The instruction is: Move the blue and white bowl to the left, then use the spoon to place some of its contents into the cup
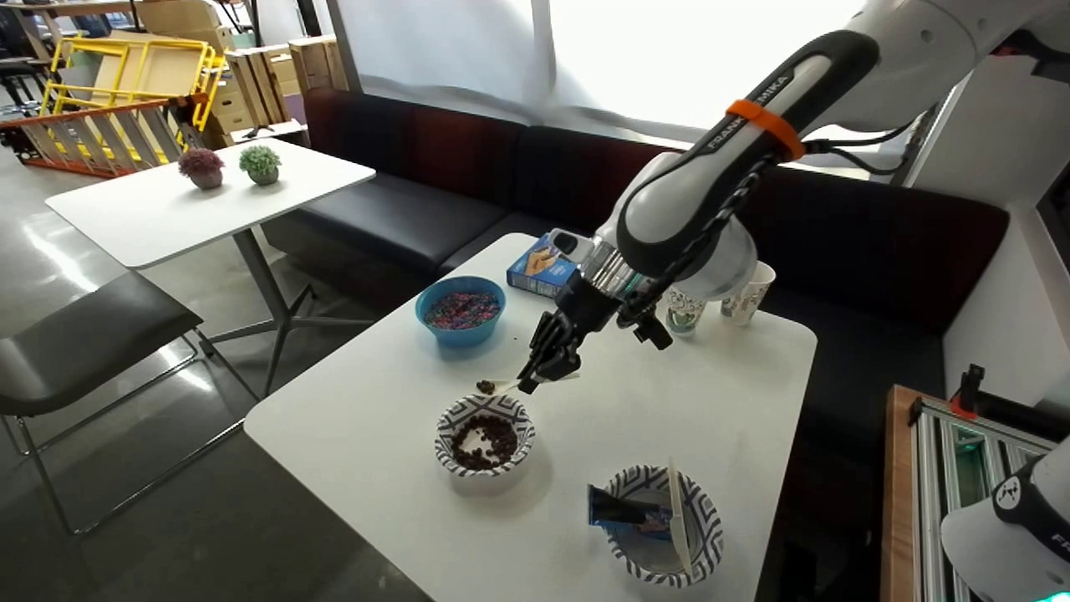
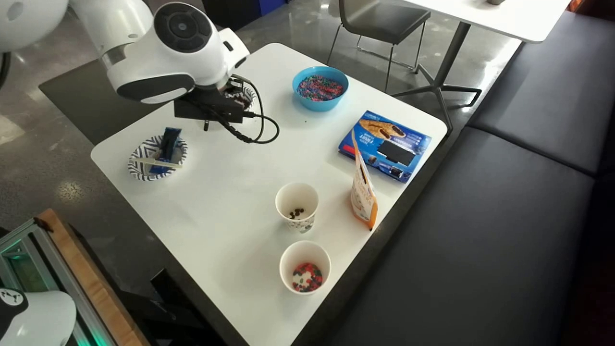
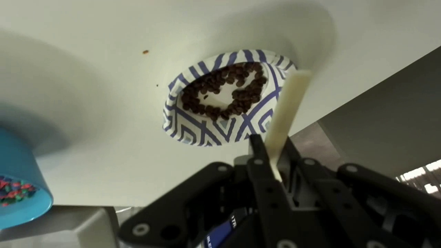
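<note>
Wrist view: the tool [image 3: 274, 148] has the pale spoon [image 3: 287, 110] clamped between its two sides, with the blue and white bowl [image 3: 213, 131] behind it on the white surface [image 3: 113, 165], dark brown beans [image 3: 248, 99] ringing a bare patch of the bowl's floor. In an exterior view the spoon's end, carrying a small brown clump [image 1: 486, 387], appears just beside the bowl's rim, though its height above the surface is hard to judge. Near this bowl stand a solid blue bowl [image 1: 461, 336] of coloured bits and a striped dish [image 1: 709, 518] holding a blue packet [image 1: 631, 512] and a second pale utensil [image 1: 679, 518]. Well apart from the blue and white bowl, in an exterior view, a paper cup [image 2: 294, 196] stands upright with a few brown beans inside, and farther off still a second cup [image 2: 302, 251] with red and dark bits; likewise well apart are a blue box [image 2: 387, 146] and an orange-edged pouch [image 2: 361, 197]
</note>
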Robot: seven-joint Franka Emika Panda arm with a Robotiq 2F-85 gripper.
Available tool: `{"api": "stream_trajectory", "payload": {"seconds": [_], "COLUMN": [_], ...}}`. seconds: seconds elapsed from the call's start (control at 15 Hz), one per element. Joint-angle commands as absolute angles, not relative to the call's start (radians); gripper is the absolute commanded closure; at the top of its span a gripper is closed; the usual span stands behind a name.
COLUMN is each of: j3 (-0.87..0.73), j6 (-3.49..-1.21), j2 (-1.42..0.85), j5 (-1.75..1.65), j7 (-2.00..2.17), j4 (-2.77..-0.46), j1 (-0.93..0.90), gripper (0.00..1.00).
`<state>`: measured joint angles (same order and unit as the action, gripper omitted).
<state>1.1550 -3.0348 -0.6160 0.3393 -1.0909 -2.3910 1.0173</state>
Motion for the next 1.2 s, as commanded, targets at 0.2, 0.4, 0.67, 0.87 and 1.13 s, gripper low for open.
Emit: {"api": "stream_trajectory", "payload": {"seconds": [0.2, 0.4, 0.67, 0.87, 1.13], "j3": [1.437, 1.493, 1.531, 1.564, 1.615], "j6": [-3.342, -3.455, -3.489, -3.480, -3.477], "j2": [-0.540, -0.460, -0.386, -0.332, -0.283], "j5": [0.128, 0.058, 0.163, 0.270, 0.449], "j7": [-0.803, -0.597, -0.472, -0.410, -0.363], "j4": [-2.675, -2.765, -2.762, -2.749, -2.743], "j1": [1.374, 1.486, 1.551, 1.592, 1.648], "gripper": [0.96, 0.96, 0.96, 0.96, 0.96]}}
